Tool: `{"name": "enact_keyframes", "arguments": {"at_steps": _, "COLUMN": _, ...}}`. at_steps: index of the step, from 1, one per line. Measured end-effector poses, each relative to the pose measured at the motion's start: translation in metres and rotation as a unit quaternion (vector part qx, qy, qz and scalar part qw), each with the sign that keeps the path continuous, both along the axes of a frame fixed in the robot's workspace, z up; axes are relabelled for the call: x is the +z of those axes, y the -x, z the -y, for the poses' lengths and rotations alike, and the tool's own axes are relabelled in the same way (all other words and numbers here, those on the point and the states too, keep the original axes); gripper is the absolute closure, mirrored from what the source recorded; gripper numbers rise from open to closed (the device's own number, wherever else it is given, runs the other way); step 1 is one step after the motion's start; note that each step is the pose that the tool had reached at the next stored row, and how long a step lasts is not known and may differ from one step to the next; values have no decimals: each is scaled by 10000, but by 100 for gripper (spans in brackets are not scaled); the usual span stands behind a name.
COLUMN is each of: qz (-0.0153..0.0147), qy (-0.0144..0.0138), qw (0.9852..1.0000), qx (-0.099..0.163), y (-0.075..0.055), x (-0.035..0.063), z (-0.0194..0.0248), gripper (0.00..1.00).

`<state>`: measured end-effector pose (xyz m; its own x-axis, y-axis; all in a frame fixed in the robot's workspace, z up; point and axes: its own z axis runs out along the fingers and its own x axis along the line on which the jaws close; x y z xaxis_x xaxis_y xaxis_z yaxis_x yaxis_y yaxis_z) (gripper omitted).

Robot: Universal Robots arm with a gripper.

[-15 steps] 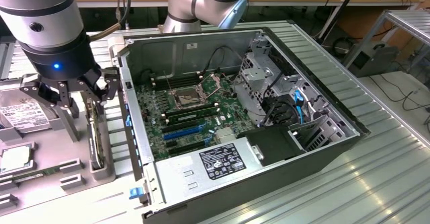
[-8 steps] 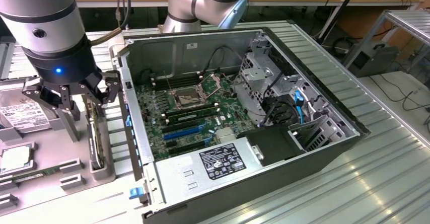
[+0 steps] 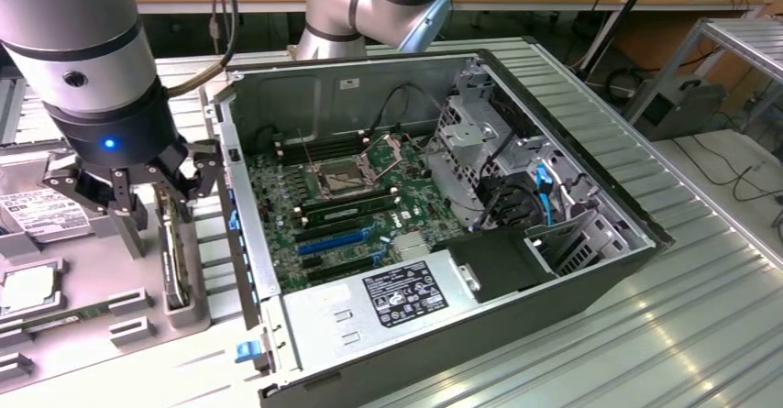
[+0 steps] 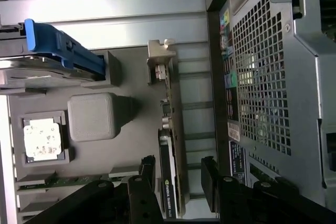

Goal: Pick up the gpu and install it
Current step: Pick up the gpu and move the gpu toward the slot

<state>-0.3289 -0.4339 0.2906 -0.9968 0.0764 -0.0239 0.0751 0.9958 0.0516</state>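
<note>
Grey moulded tray (image 3: 86, 371) sits on the ribbed metal bench (image 3: 685, 335) at the exterior view's left, just beside the open computer case (image 3: 588, 270). The gpu (image 3: 175, 261) stands on edge in a slot of that tray, near the case's rear wall, its long side running away from the arm. The claw (image 3: 153, 208) hangs directly over the card, pointing down.

From the wrist, the gpu (image 4: 170, 145) is seen edge-on, green board on one face and black cooler on the other, with its metal end bracket at the far end. The claw (image 4: 177, 182) is spread wide, one black finger (image 4: 210, 179) on each side of the card; a gap shows between this finger and the board, and nothing is gripped. The perforated back of the case (image 4: 262, 77) runs alongside.

Inside the case the motherboard (image 3: 355, 188) lies bare. A hard drive (image 3: 37, 211) with a white label rests in the tray at the exterior view's far left.
</note>
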Motion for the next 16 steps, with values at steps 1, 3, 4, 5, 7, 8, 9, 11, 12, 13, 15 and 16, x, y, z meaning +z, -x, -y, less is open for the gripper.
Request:
{"name": "enact_keyframes", "arguments": {"at_steps": 1, "qz": 0, "qy": 0, "qw": 10000, "qx": 0, "y": 8, "x": -10, "z": 20, "gripper": 52}}
{"name": "enact_keyframes", "arguments": {"at_steps": 3, "qz": 0, "qy": 0, "qw": 10000, "qx": 0, "y": 30, "x": -28, "z": 38, "gripper": 52}}
{"name": "enact_keyframes", "arguments": {"at_steps": 4, "qz": 0, "qy": 0, "qw": 10000, "qx": 0, "y": 37, "x": -34, "z": 41, "gripper": 52}}
{"name": "enact_keyframes", "arguments": {"at_steps": 5, "qz": 0, "qy": 0, "qw": 10000, "qx": 0, "y": 42, "x": -39, "z": 42, "gripper": 52}}
{"name": "enact_keyframes", "arguments": {"at_steps": 7, "qz": 0, "qy": 0, "qw": 10000, "qx": 0, "y": 44, "x": -41, "z": 42, "gripper": 52}}
{"name": "enact_keyframes", "arguments": {"at_steps": 8, "qz": -1, "qy": 0, "qw": 10000, "qx": 0, "y": 45, "x": -41, "z": 42, "gripper": 52}}
{"name": "enact_keyframes", "arguments": {"at_steps": 9, "qz": 0, "qy": 0, "qw": 10000, "qx": 0, "y": 45, "x": -41, "z": 42, "gripper": 52}}
{"name": "enact_keyframes", "arguments": {"at_steps": 11, "qz": 1, "qy": -1, "qw": 10000, "qx": 0, "y": 45, "x": -53, "z": 42, "gripper": 52}}
{"name": "enact_keyframes", "arguments": {"at_steps": 12, "qz": 0, "qy": 0, "qw": 10000, "qx": 0, "y": 45, "x": -63, "z": 42, "gripper": 52}}
{"name": "enact_keyframes", "arguments": {"at_steps": 13, "qz": 0, "qy": 0, "qw": 10000, "qx": 0, "y": 45, "x": -68, "z": 42, "gripper": 52}}
{"name": "enact_keyframes", "arguments": {"at_steps": 15, "qz": 0, "qy": 0, "qw": 10000, "qx": 0, "y": 45, "x": -84, "z": 42, "gripper": 52}}
{"name": "enact_keyframes", "arguments": {"at_steps": 16, "qz": 0, "qy": 0, "qw": 10000, "qx": 0, "y": 45, "x": -90, "z": 43, "gripper": 52}}
